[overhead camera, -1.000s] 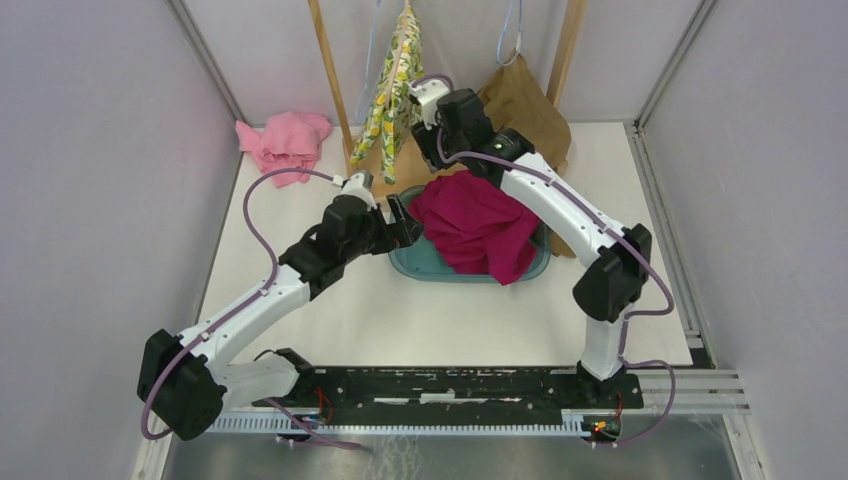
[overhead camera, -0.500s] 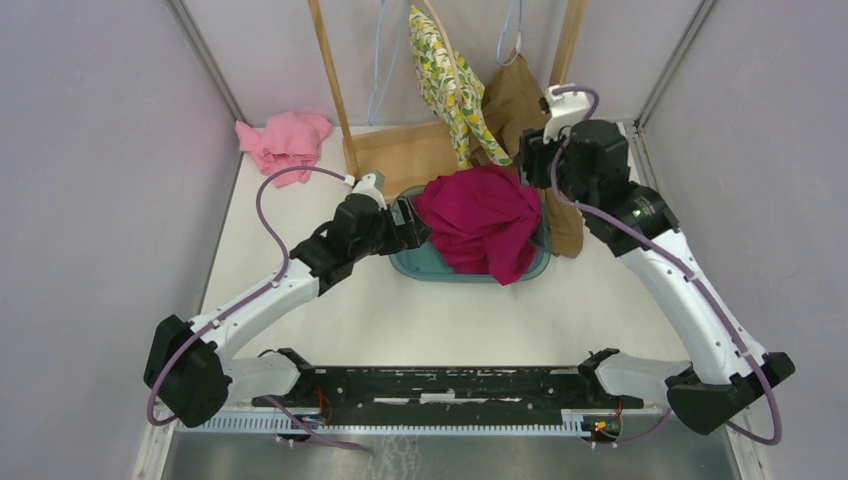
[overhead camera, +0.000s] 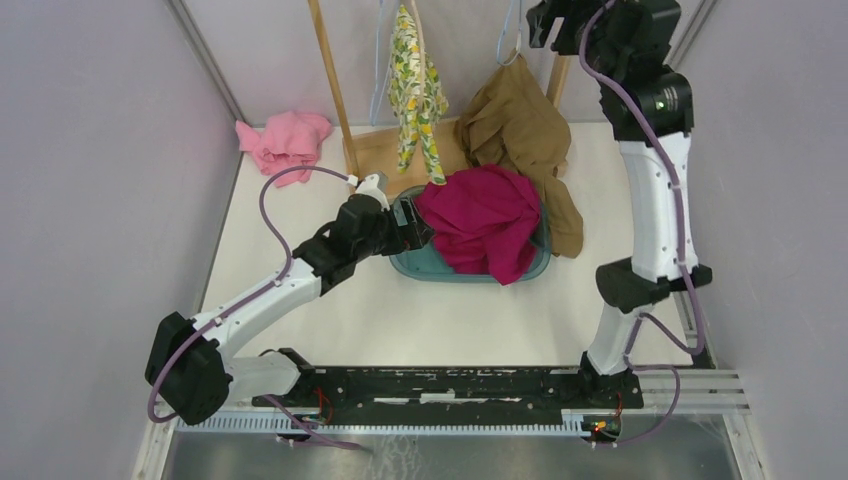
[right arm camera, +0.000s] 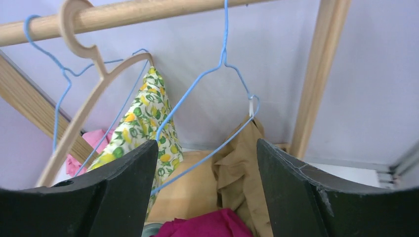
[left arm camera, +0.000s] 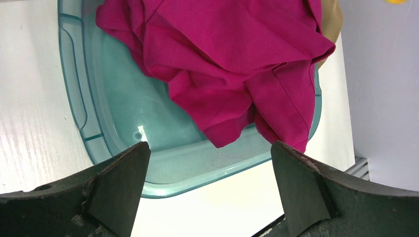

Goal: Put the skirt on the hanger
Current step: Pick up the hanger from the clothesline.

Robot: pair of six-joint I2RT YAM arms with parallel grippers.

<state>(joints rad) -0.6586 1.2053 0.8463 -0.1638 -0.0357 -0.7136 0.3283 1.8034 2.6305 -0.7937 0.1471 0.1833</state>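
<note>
A crumpled magenta garment (overhead camera: 485,220) (left arm camera: 227,59) fills the teal basin (overhead camera: 420,265) (left arm camera: 99,98). A brown garment (overhead camera: 515,125) (right arm camera: 242,163) hangs by a white clip from a blue wire hanger (right arm camera: 197,94) on the wooden rail (right arm camera: 148,12). I cannot tell which of the two is the skirt. My left gripper (overhead camera: 413,225) (left arm camera: 210,192) is open at the basin's left rim, just short of the magenta cloth. My right gripper (overhead camera: 545,25) (right arm camera: 207,187) is open and empty, raised near the rail and facing the blue hanger.
A lemon-print garment (overhead camera: 412,90) (right arm camera: 143,118) hangs on a wooden hanger (right arm camera: 94,94) left of the blue one. A pink cloth (overhead camera: 285,140) lies at the back left. The rack's posts (overhead camera: 333,85) (right arm camera: 316,74) stand at the back, and grey walls close both sides.
My right arm swung from the lemon-print garment to the right and up to the rail, jaws widening. The lemon-print garment swayed right and back. The brown garment still hangs about as high. The left gripper edged toward the basin.
</note>
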